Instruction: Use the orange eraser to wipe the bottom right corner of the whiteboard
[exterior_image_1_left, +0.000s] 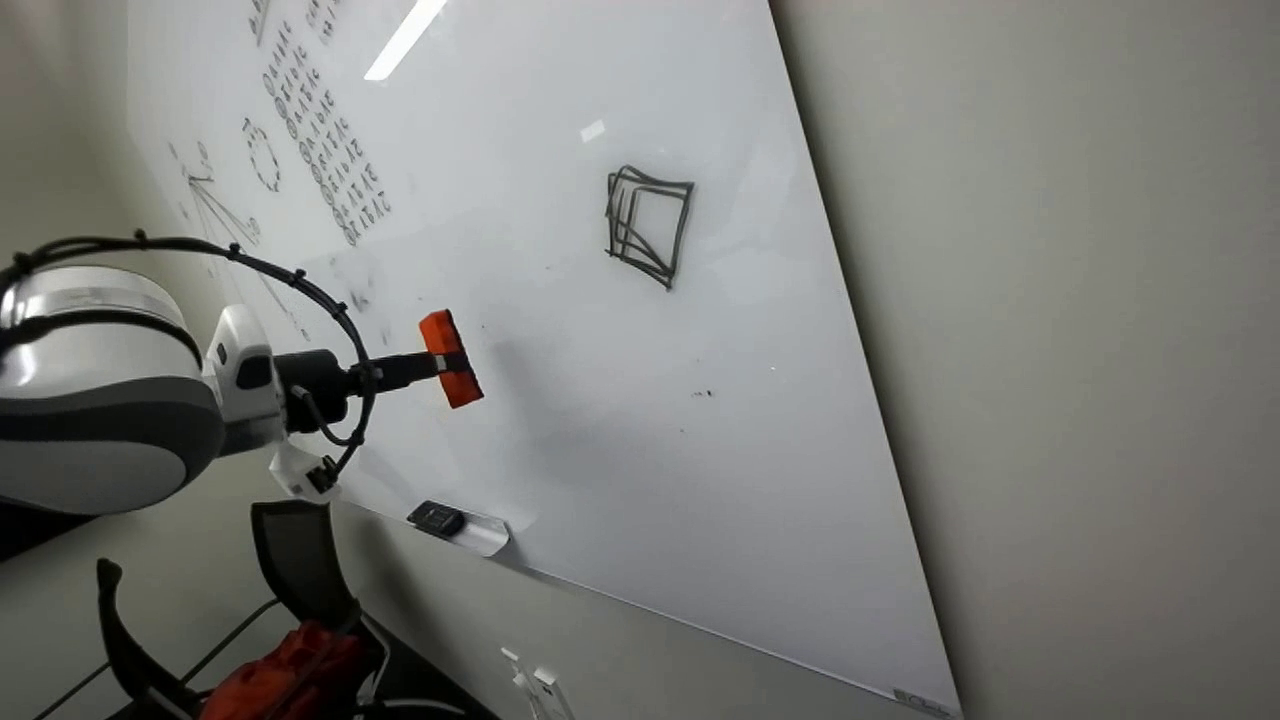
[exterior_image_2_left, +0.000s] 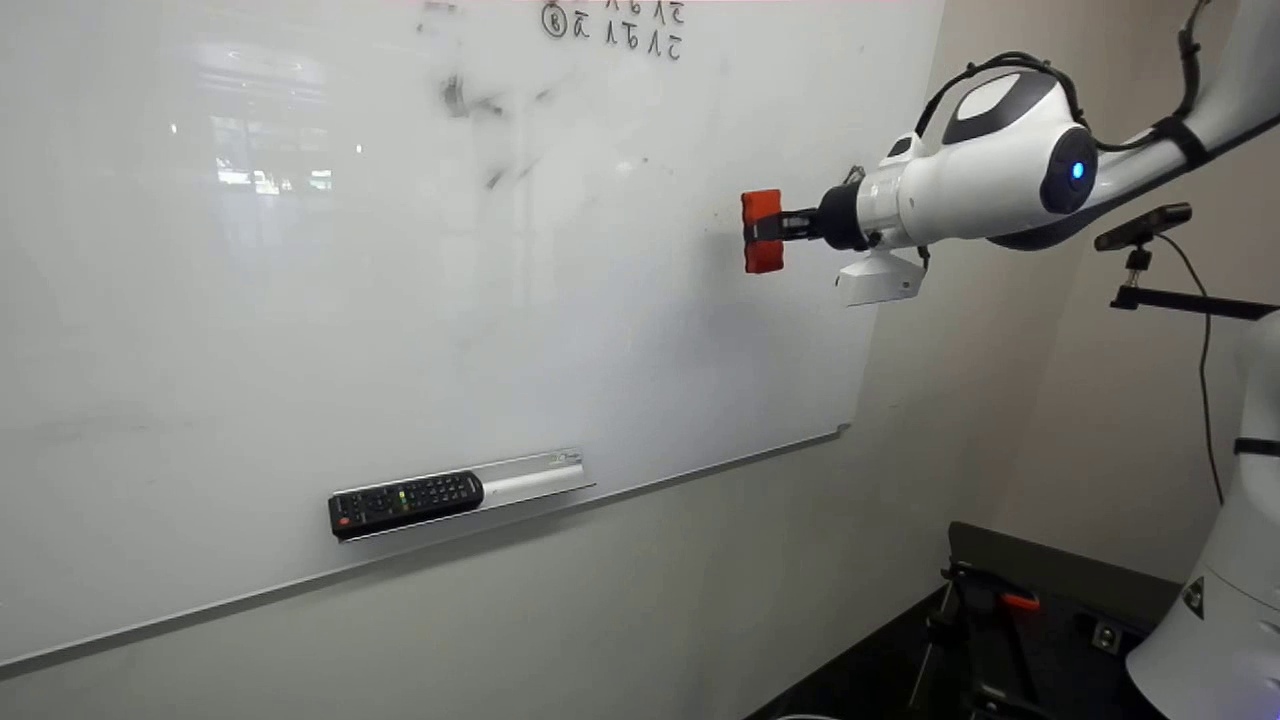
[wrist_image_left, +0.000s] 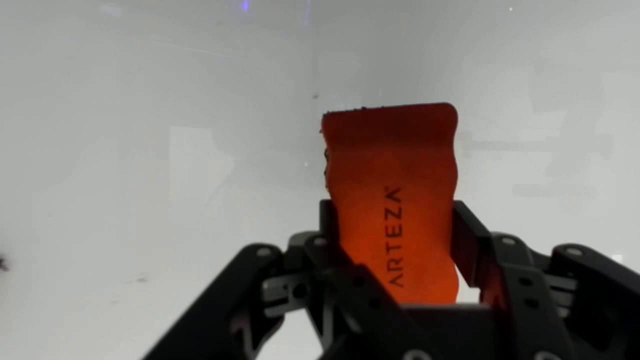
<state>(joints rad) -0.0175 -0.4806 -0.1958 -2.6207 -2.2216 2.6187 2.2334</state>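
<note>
My gripper (exterior_image_1_left: 453, 362) is shut on the orange eraser (exterior_image_1_left: 440, 332), its fingers on the two long sides. The gripper (exterior_image_2_left: 764, 230) and the eraser (exterior_image_2_left: 765, 204) show against the board in both exterior views. In the wrist view the eraser (wrist_image_left: 392, 165) shows its face with dark lettering between the fingertips (wrist_image_left: 392, 235). The whiteboard (exterior_image_1_left: 640, 480) fills much of both exterior views (exterior_image_2_left: 500, 330) and the wrist view (wrist_image_left: 125, 125). The eraser seems a little off its surface; contact is not clear. Dark square scribbles (exterior_image_1_left: 650, 228) and rows of writing (exterior_image_1_left: 325, 150) are on the board.
A black remote (exterior_image_2_left: 405, 503) lies on a small tray (exterior_image_2_left: 535, 484) at the board's lower edge. Smudges (exterior_image_2_left: 455, 97) and small specks (exterior_image_1_left: 703, 393) mark the board. A chair (exterior_image_1_left: 300, 550) with red cloth stands below the arm. A camera (exterior_image_2_left: 1142, 228) sits on a mount beside the robot.
</note>
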